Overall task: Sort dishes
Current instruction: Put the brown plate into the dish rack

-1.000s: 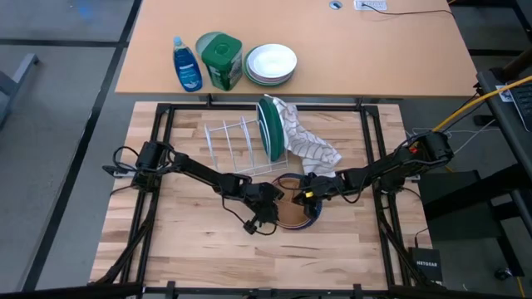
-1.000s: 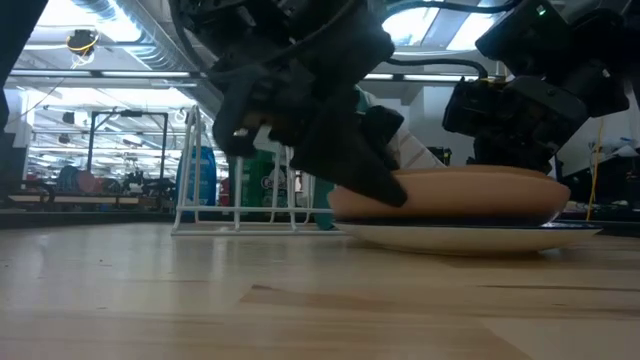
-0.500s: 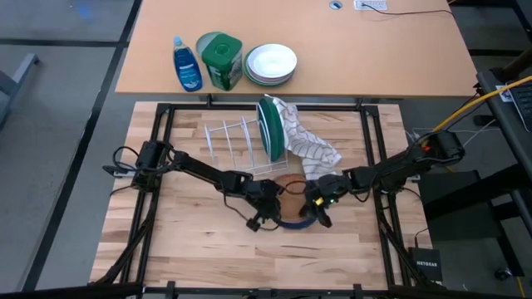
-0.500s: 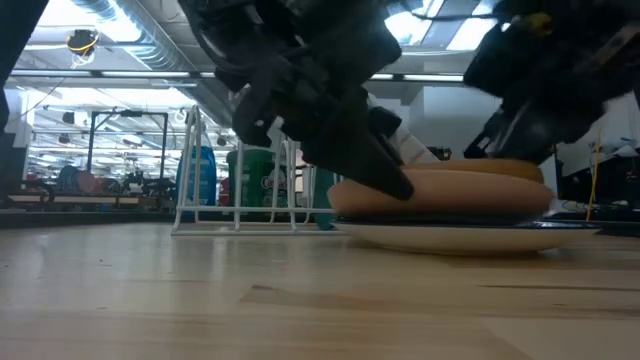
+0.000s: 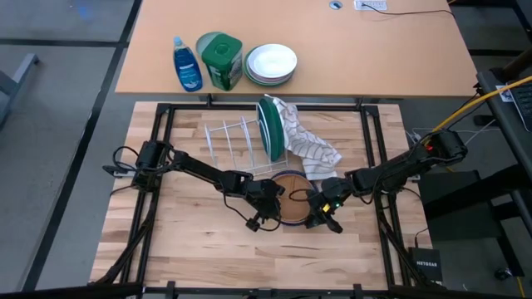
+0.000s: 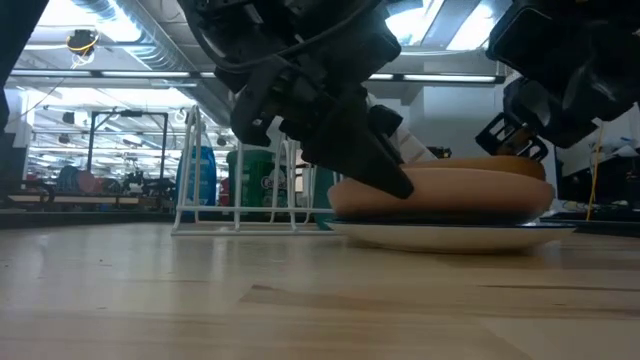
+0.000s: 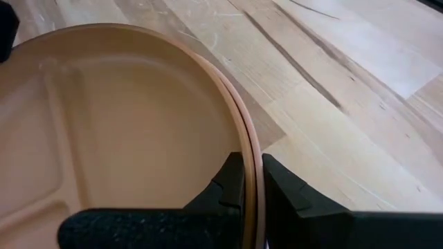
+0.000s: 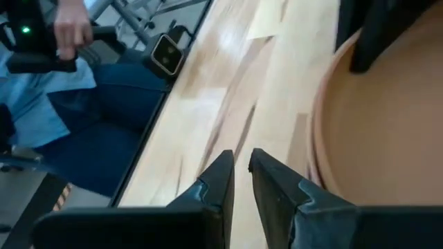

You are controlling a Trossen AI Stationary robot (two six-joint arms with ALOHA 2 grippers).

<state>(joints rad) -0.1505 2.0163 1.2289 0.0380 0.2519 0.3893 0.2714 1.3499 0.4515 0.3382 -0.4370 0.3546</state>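
On the wooden table (image 5: 183, 224) the left gripper (image 7: 252, 181) sits at the left edge of a stack of dishes near the middle, its two dark fingers (image 7: 232, 181) pinched onto the rim of the top brown plate (image 7: 124, 138), with the rim passing between them. In the high view that stack (image 5: 291, 195) shows a brown wood-coloured top, and a dark blue rim peeks out along its near edge. From table height the brown plates (image 6: 440, 190) rest on a pale, dark-rimmed dish (image 6: 450, 235) that lies flat on the table. The right gripper (image 8: 241, 169) hovers just beside the stack's right side, over bare wood, its fingers nearly together with only a narrow gap and nothing between them. Farther back, the dark green plate (image 5: 270, 129) stands upright in the white wire rack (image 5: 233, 145), with a patterned cloth (image 5: 309, 145) draped to its right. On the far table sit a blue bottle (image 5: 187, 65), a green container (image 5: 221, 60) and a stack of white bowls (image 5: 271, 63). A person's hand (image 8: 69, 28) holding a device shows beyond the table edge.
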